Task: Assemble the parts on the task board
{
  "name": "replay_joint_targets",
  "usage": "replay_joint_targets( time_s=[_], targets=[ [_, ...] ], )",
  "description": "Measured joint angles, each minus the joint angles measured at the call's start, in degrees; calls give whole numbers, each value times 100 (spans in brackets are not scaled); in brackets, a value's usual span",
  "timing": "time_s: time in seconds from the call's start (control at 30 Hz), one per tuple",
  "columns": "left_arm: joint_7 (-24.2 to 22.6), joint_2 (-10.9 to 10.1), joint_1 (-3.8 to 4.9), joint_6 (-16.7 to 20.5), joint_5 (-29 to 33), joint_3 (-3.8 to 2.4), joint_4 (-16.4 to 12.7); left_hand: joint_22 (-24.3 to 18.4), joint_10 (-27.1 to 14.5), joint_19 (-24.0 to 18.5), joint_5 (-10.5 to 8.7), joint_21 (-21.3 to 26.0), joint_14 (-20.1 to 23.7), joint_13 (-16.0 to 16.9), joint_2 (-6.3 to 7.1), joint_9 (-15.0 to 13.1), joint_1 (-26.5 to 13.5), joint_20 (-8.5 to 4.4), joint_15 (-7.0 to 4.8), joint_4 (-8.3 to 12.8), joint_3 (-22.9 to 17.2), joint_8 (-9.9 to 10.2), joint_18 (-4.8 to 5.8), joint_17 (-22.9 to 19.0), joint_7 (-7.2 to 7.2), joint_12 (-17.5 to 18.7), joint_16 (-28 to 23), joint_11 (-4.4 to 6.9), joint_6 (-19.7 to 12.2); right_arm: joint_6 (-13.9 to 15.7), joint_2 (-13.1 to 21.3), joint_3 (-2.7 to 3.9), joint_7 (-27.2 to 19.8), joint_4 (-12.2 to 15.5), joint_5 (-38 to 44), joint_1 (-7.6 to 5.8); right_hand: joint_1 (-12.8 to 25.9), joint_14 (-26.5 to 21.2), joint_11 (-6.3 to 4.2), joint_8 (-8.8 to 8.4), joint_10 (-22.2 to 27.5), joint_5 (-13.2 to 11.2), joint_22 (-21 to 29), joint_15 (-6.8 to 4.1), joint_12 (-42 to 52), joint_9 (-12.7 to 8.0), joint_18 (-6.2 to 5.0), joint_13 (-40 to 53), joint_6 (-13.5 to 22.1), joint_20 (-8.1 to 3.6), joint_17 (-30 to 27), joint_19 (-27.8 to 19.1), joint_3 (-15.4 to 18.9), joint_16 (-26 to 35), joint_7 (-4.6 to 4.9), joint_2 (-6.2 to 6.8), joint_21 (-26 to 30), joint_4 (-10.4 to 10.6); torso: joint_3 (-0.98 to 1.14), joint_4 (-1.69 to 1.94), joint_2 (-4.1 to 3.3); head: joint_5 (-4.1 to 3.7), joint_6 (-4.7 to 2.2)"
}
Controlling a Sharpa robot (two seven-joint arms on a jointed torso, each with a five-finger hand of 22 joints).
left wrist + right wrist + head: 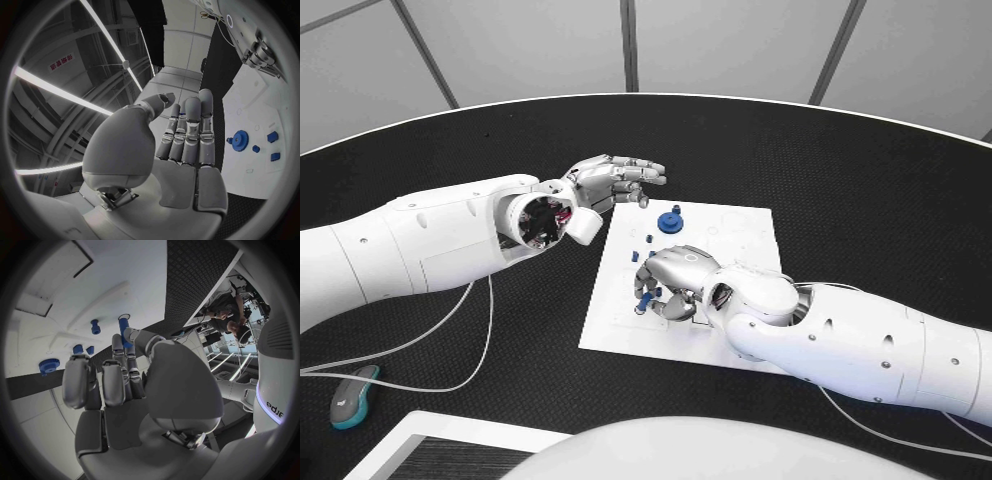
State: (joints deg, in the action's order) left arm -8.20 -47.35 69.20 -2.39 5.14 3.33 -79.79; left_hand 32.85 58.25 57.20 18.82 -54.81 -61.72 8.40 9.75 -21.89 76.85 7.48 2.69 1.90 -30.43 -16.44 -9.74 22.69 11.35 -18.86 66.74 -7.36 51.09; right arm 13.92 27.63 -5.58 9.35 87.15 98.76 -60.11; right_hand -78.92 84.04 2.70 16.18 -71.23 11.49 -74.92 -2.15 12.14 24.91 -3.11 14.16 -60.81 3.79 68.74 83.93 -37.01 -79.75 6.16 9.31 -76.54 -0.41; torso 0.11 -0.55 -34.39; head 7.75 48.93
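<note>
The right hand [678,280] is pinching a blue peg [124,329] upright over the white board [733,225], near the blue gear [671,221]; the left hand [610,182] is hovering empty, fingers loosely apart, beyond the board's edge.

White glossy arms with small screws, each ending in a silver robot hand [678,275].

A round black table [877,170] fills most of the head view, its pale rim curving from nine o'clock over twelve to three. Beyond it stands a grey wall [733,45] of large panels split by dark seams. On the table, white cables [444,330] trail toward seven o'clock, near a small teal object [355,397]. The robot's own white body shows at six o'clock.
</note>
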Motion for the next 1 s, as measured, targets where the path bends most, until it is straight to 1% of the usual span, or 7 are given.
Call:
replay_joint_targets(
  time_s=[0.13,0.17,0.23,0.43,0.8,1.0],
  targets=[
    [1,2,0,0,0,0,0,0,0,0,0,0,0,0,0,0,0,0,0,0,0,0,0,0,0,0,0,0,0,-43,-9,-4,1,-16,0,3,7,0,-2,23,-2,0,0,0,0,1,0,0,0,0,0,0,0,0,0,-7,21,-1,0,-4,1,8,7],
    [1,3,0,-1,0,0,-1,0,0,0,0,0,0,0,0,0,0,0,0,0,0,0,0,0,0,0,0,0,0,-60,-16,-7,2,-25,0,4,7,0,-3,23,-3,0,0,0,-1,99,0,-1,0,0,0,0,1,0,0,-7,21,-1,1,-4,1,10,8],
    [1,4,0,-2,0,0,-2,0,0,0,0,0,0,0,0,0,0,0,0,0,0,0,0,0,0,0,0,0,0,-75,-26,-11,2,-37,0,7,8,0,-3,23,-3,0,0,0,-11,166,0,-2,0,0,0,0,-1,0,0,-7,21,0,1,-4,1,10,12],
    [3,5,0,-1,0,0,-4,0,0,0,0,0,0,0,0,0,0,0,0,0,0,0,0,0,0,0,0,0,0,-90,-56,-20,0,-68,0,24,28,0,-3,22,-3,0,0,0,-12,168,0,0,1,0,0,0,-18,0,0,-2,21,17,4,-2,1,16,23],
    [13,5,1,1,0,-1,-8,-7,0,0,0,0,0,-6,0,0,0,0,0,0,0,-22,0,1,0,-22,0,0,0,-42,-101,-25,26,-96,0,48,33,0,-4,11,-4,-2,1,0,-12,172,0,5,1,0,0,0,-17,0,1,-11,21,17,4,-2,1,28,34],
    [18,14,1,-3,0,-1,-6,-6,0,0,0,0,0,-5,0,0,0,0,0,0,0,-22,0,1,0,-22,0,0,0,-156,-155,-25,62,-126,0,51,25,0,-4,0,-4,-9,1,0,-12,171,0,5,1,0,0,0,-17,0,1,-19,21,17,1,-5,4,34,36]
  ],
)
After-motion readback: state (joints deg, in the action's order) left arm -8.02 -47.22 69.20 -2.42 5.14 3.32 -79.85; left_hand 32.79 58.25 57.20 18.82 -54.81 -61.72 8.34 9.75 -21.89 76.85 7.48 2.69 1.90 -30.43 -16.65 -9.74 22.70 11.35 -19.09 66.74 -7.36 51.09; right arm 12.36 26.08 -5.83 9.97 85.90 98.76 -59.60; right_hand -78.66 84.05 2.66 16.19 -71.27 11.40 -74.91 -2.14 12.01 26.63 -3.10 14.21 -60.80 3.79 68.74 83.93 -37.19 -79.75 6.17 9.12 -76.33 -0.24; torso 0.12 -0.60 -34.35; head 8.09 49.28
